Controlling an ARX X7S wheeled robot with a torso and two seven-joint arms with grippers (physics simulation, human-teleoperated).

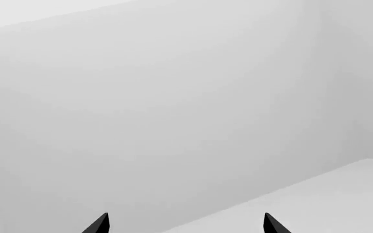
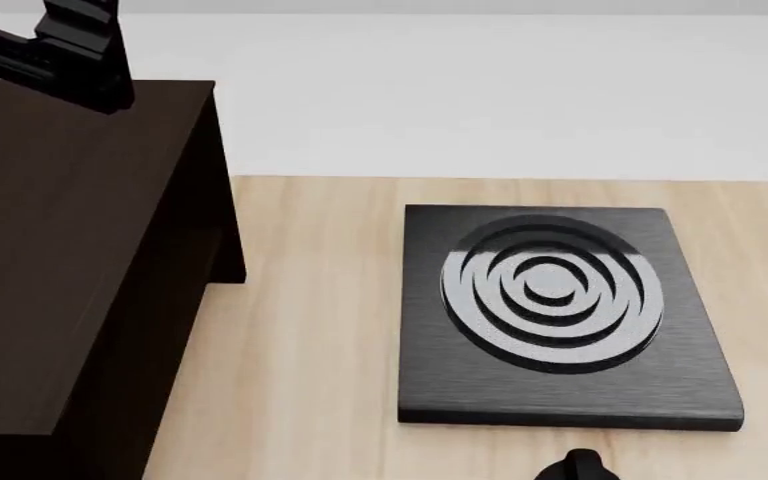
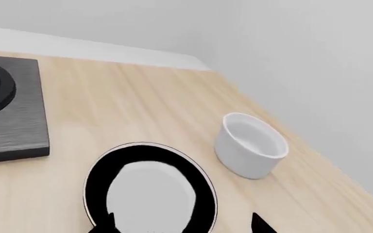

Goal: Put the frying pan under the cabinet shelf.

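Note:
The frying pan (image 3: 151,189) lies on the wooden table. It is round and black with a glossy pale inside and a thin pale rim; its handle is out of view. My right gripper (image 3: 181,224) is open, with one fingertip over the pan's rim and the other beside it, above the table. The cabinet shelf (image 2: 64,260) is a large dark brown box at the left of the head view. My left arm (image 2: 77,50) hangs above the cabinet's back corner. My left gripper (image 1: 186,223) is open and empty, facing white walls.
A square black burner plate (image 2: 558,310) with concentric rings lies on the table right of the cabinet; it also shows in the right wrist view (image 3: 11,116). A white bowl (image 3: 250,145) stands beside the pan near the table's edge. A small black part (image 2: 574,466) shows at the head view's bottom edge.

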